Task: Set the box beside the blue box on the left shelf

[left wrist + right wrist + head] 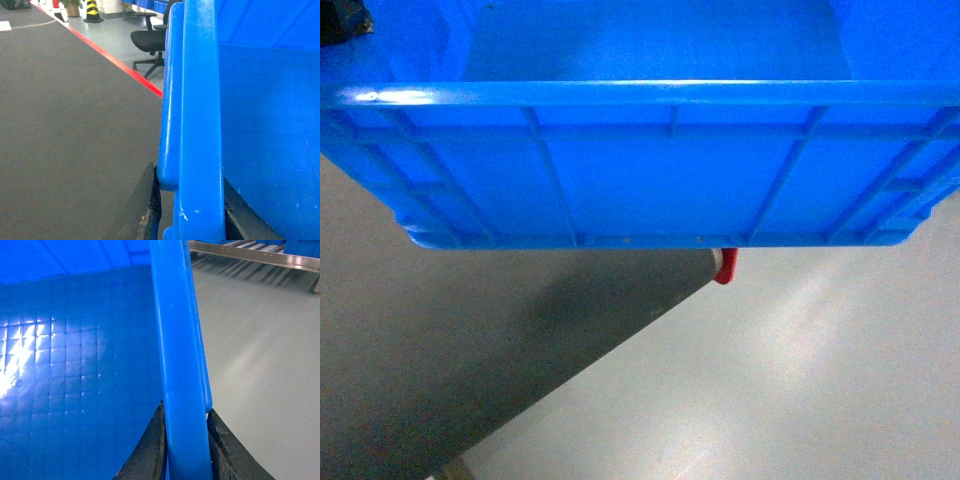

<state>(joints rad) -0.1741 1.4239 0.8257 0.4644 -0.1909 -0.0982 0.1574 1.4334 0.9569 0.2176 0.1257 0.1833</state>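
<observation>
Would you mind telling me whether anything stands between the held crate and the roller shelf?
Nothing visible does. Both tools, left and right, clamp the box by its rim. In the right wrist view only bare grey floor lies before the shelf; the head view is mostly crate.

Glossy grey floor (800,400), red floor line (115,62), black office chair (150,40).
</observation>
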